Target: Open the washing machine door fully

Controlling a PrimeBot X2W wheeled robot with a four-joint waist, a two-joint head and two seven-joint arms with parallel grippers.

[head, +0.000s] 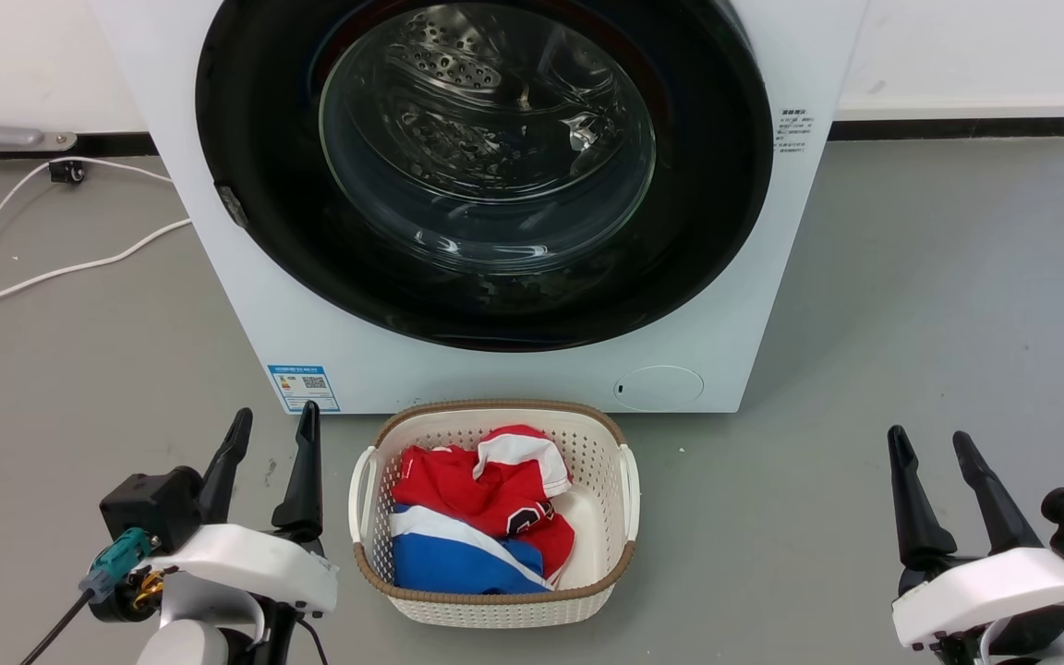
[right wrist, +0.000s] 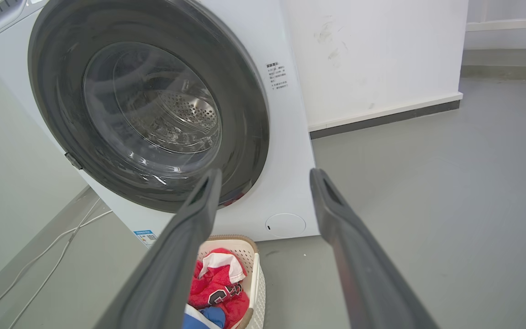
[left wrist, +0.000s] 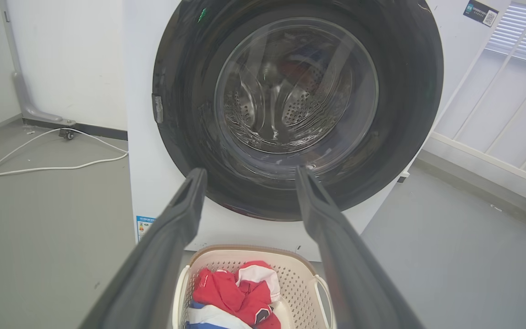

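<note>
The washing machine door (head: pixel 486 175) lies shut, flat against the front of the white machine (head: pixel 532 374). It is ahead of and above both grippers, and a small grey tab (head: pixel 230 205) sits on its rim toward the robot's left. That tab looks like the place to pull, so the left gripper (head: pixel 275 413), fingers spread and empty beside the laundry basket (head: pixel 486 405), is the nearer one. The right gripper (head: pixel 928 436), likewise spread and empty, sits well off to the other side.
</note>
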